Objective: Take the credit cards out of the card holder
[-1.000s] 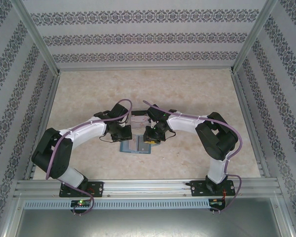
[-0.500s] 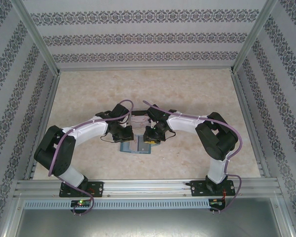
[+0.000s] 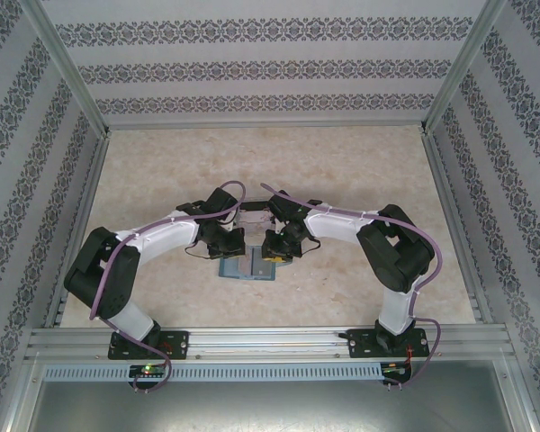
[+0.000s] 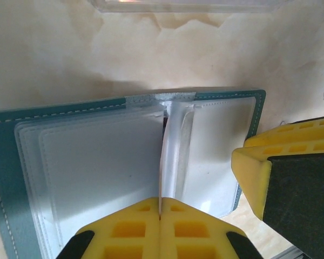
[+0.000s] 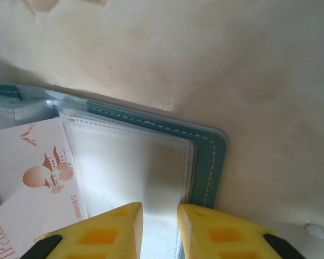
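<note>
Holder: the small teal-blue bifold card holder (image 3: 247, 266) lies open flat on the beige marbled worktop (image 3: 342, 171), between both arms, with its spine running away from the bases.
Left claw: my left claw (image 4: 160, 218) is pressed shut beside the spine's far half. A thin whitish card stands upright into its seam, and I judge it pinched.
Right claw: my right claw (image 5: 159, 218) is narrowly parted over the right panel, gripping nothing.
Card: the whitish rectangular card with reddish marks (image 5: 32, 178) is held up by the left claw, just beside the right claw, on its spine side. I cannot tell its long axis.
Next: I reckon the left arm is nearer.
</note>
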